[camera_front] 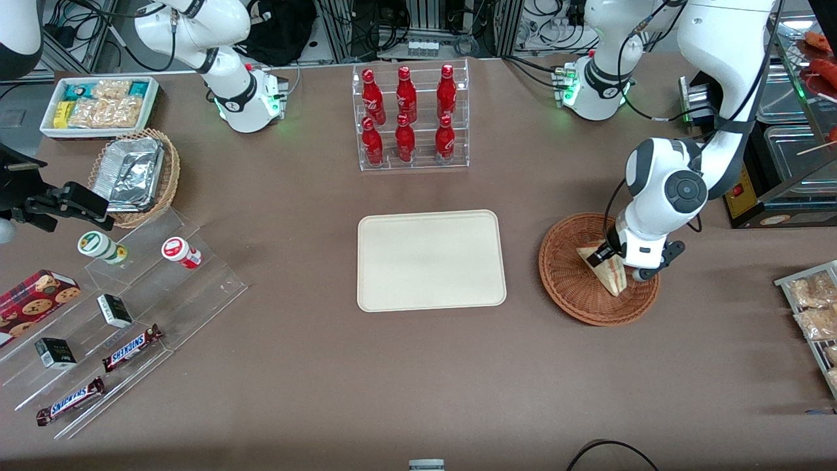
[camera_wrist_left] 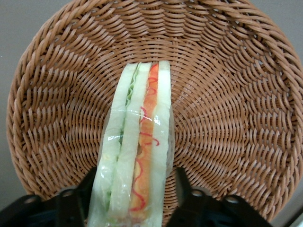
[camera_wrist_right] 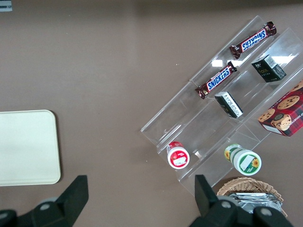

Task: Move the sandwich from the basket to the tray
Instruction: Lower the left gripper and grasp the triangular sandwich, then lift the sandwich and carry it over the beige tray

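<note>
The wrapped sandwich (camera_wrist_left: 139, 132) stands on edge in the reddish-brown wicker basket (camera_wrist_left: 227, 94), with pale bread and a red and green filling. My left gripper (camera_wrist_left: 135, 176) is down in the basket (camera_front: 575, 297), its black fingers (camera_wrist_left: 182, 189) on either side of the sandwich (camera_front: 607, 269). It is open: one finger lies against the wrap and a thin gap shows at the other. The cream tray (camera_front: 431, 260) lies flat at mid-table beside the basket, toward the parked arm's end, with nothing on it.
A clear rack of red bottles (camera_front: 409, 118) stands farther from the front camera than the tray. Toward the parked arm's end are a tiered acrylic shelf with snack bars (camera_front: 131, 347), a foil-tray basket (camera_front: 134, 173) and a white snack bin (camera_front: 98, 104). Packets (camera_front: 811, 307) lie at the working arm's end.
</note>
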{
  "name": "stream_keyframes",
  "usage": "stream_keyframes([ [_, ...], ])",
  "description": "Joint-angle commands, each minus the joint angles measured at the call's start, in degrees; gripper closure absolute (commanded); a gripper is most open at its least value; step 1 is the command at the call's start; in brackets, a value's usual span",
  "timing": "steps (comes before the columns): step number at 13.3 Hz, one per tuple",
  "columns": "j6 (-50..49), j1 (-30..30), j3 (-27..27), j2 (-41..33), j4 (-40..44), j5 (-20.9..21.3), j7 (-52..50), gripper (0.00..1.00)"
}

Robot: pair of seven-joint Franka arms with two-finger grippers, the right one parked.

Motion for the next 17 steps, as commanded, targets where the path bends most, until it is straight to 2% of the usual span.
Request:
stream_keyframes([
  [1,-1.94,-0.08,0.04,-2.22,0.46,-0.06,0.81,0.96],
  [5,-25.89,-0.86,-0.48,-2.58,14.57,0.03,5.21,0.97],
  [7,-32.09,-2.44,-1.97,-1.09,20.04,0.03,7.06,0.97],
  [9,-31.41,-5.24,-2.33,-0.56,20.59,-0.58,8.73,0.97],
  [12,-30.87,-12.09,-2.42,4.79,25.67,-0.59,8.56,0.97],
  [15,-29.74,-18.86,-2.42,10.06,30.15,-2.59,6.20,0.97],
  [17,-25.54,-22.65,-2.42,12.53,30.96,-2.78,3.13,0.99],
])
